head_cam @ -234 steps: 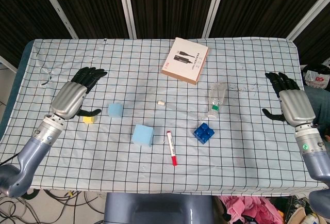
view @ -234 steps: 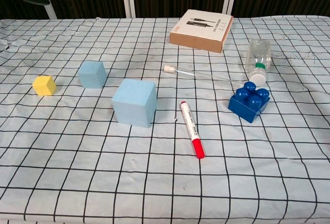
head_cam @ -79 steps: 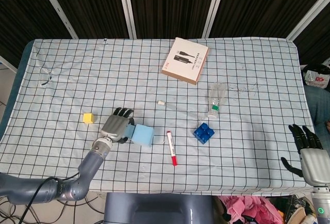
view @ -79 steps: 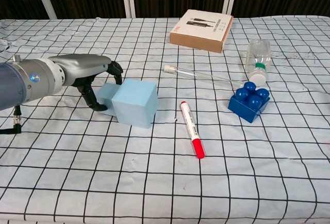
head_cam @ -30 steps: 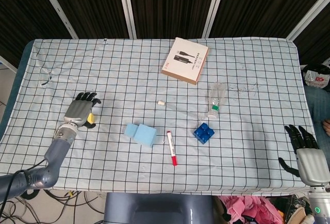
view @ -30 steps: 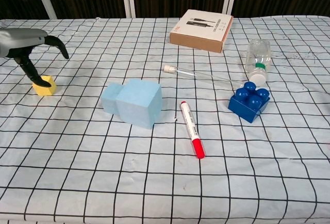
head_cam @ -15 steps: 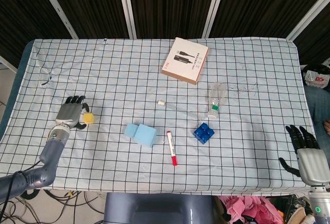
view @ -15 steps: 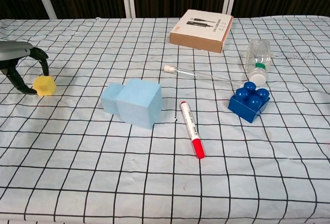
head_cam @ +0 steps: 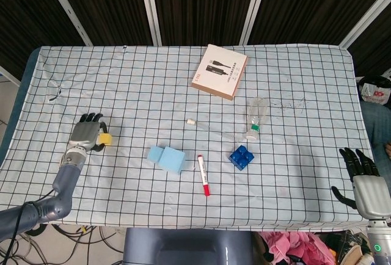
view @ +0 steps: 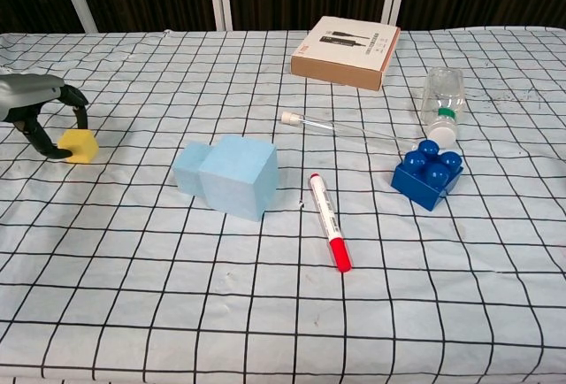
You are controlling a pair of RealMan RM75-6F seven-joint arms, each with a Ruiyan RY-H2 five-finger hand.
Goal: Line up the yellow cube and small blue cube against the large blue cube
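Observation:
The yellow cube rests on the cloth at the far left. My left hand curls around it, thumb against its near-left side and fingers arched over the far side, pinching it. The large blue cube stands mid-table with the small blue cube pressed against its left face. My right hand hovers open, fingers spread, past the table's right front corner, seen only in the head view.
A red-capped marker lies just right of the large cube. Further right are a dark blue toy brick, a clear bottle on its side and a thin glass tube. A cardboard box sits at the back.
My left hand has closed in on the yellow cube, its thumb moving up to the cube's side. The small blue cube has been pushed against the large one, and the right hand has moved lower and toward the front right.

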